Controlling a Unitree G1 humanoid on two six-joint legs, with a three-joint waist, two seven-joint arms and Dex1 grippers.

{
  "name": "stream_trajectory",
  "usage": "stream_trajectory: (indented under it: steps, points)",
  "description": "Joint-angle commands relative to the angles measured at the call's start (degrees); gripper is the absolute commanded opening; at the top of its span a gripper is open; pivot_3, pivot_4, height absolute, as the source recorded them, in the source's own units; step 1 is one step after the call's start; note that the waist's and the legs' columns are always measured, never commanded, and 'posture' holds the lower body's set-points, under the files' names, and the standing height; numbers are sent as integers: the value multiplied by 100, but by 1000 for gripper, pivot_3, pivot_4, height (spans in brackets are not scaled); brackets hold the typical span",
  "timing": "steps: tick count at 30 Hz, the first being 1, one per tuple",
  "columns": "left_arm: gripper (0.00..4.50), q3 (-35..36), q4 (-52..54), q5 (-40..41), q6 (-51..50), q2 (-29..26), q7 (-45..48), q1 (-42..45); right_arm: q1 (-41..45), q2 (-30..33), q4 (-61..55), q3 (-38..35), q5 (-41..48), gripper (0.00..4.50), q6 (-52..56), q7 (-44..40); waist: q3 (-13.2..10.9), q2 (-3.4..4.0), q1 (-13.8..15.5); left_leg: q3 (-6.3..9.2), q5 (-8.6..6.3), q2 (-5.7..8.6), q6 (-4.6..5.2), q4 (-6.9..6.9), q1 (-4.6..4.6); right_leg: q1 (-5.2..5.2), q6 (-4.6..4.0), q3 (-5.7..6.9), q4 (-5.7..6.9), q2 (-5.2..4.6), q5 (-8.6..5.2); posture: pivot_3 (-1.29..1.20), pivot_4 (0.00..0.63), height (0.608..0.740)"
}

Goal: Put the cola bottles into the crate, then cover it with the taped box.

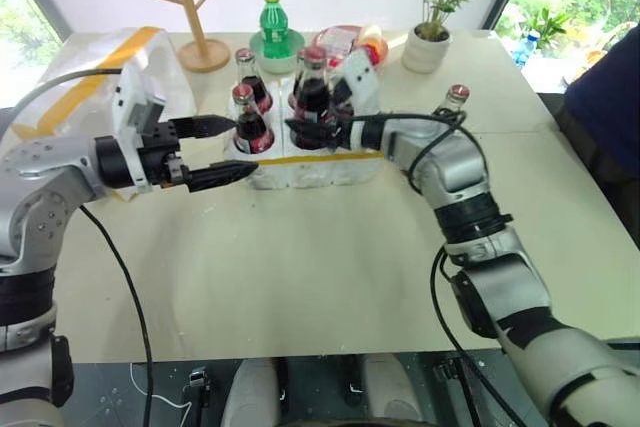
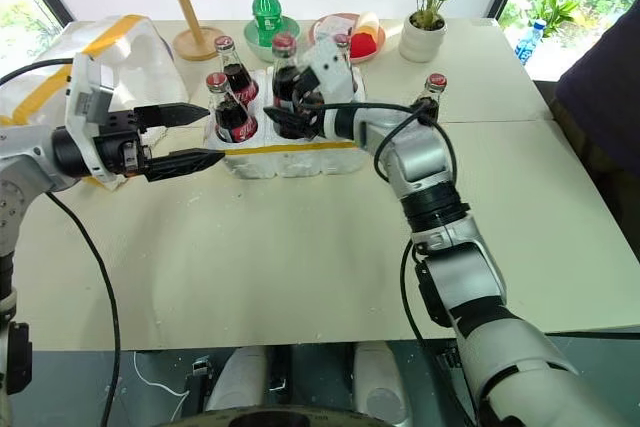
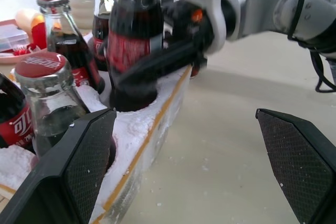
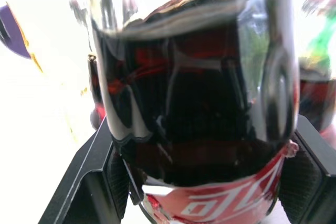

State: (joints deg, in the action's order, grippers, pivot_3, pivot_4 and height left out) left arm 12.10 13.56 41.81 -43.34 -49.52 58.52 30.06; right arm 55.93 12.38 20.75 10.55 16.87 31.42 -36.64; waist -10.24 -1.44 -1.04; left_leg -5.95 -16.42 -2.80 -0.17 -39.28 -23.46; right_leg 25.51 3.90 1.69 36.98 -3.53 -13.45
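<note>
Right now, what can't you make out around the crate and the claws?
- Crate wells: which remain free; bottles and the right claw block the head views.
- Held cola bottle: its base and cap, cut off in the right wrist view.
- Taped box: partly behind the left claw and arm.

cap (image 3: pixel 41 64): white script on red, too blurred to read
label of left-edge bottle (image 3: pixel 14 129): white Chinese characters, cut off; unreadable
label of gripped bottle (image 4: pixel 220 201): white strokes on red; only part shows, not legible
</note>
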Motion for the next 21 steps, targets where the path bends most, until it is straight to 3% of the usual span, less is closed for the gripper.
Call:
stream_trajectory:
  steps: [1, 3, 5, 7, 15, 18, 21]
  points:
    - [4500, 121, 128, -3, 132, -48, -38, 7, 45, -166, 307, 22, -248, 2841, -303, 69, 1, -1, -3, 0, 0, 0, 0, 0, 0, 0, 0, 0, 1, 0, 0, 0, 150, 740]
    - [4500, 119, 134, -1, 140, -42, -53, 4, 57, -238, 614, -32, -372, 2841, -347, 156, 1, -1, -8, 0, 0, 0, 0, 0, 3, -1, 0, 0, 2, 0, 0, 0, 150, 740]
    - [4500, 121, 140, 5, 146, -42, -53, 1, 87, -281, 737, -151, -391, 3862, -298, 218, 4, -6, -11, 1, -1, 0, 1, 0, 14, -9, 0, 0, 1, -1, 0, 0, 150, 740]
    - [4500, 108, 147, 2, 166, -41, -33, -15, 77, -243, 601, -222, -393, 4463, -315, 195, 4, -6, -11, 1, -4, -1, 7, 0, 17, -10, -1, 0, 2, -1, 0, 0, 150, 740]
    - [4500, 53, 118, -3, 253, -3, 4, -45, -466, 770, -1783, -866, 382, 4463, 1085, -187, 3, -4, 40, 10, 1, 0, -1, 0, 7, -7, -1, 4, 8, -7, 0, 0, 150, 740]
    - [4500, -61, 40, -20, 302, 52, 76, 29, -1329, 1595, -3464, -1410, 1114, 4463, 2561, -233, 3, -4, 62, 14, -6, 0, 9, 2, 7, -7, 0, 4, 4, -5, 0, 0, 150, 740]
    - [4500, -152, -35, -18, 322, 86, 167, 108, -2018, 1964, -4520, -1991, 1755, 4463, 3676, -32, 3, -5, 55, 12, -15, 0, 25, 6, 5, -8, 0, 6, -3, -5, -1, 0, 150, 740]
